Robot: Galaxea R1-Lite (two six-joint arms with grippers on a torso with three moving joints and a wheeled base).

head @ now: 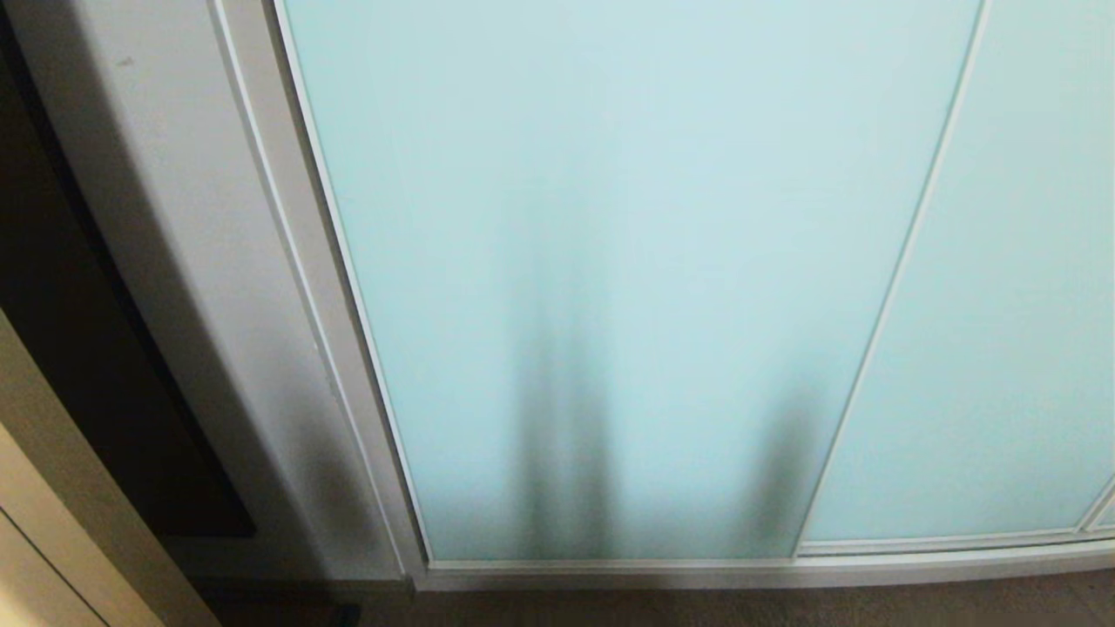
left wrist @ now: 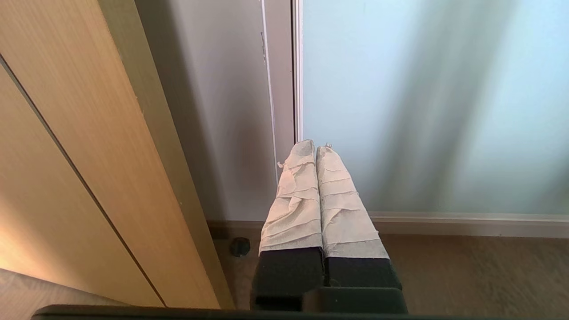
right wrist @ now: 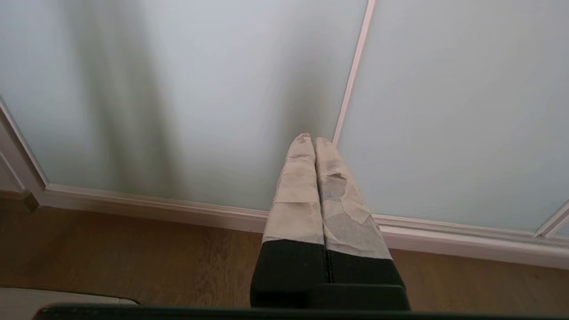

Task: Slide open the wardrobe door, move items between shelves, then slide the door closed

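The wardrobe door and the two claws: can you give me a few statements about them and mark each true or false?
1. The door is slid open, showing shelves. False: it is shut, and only frosted glass shows.
2. The left gripper is shut and empty. True.
3. The right gripper holds a cushion. False: it is shut on nothing.
4. A wooden panel stands beside the wardrobe on the left gripper's side. True.
5. Both grippers show in the head view. False: only shadows on the glass.
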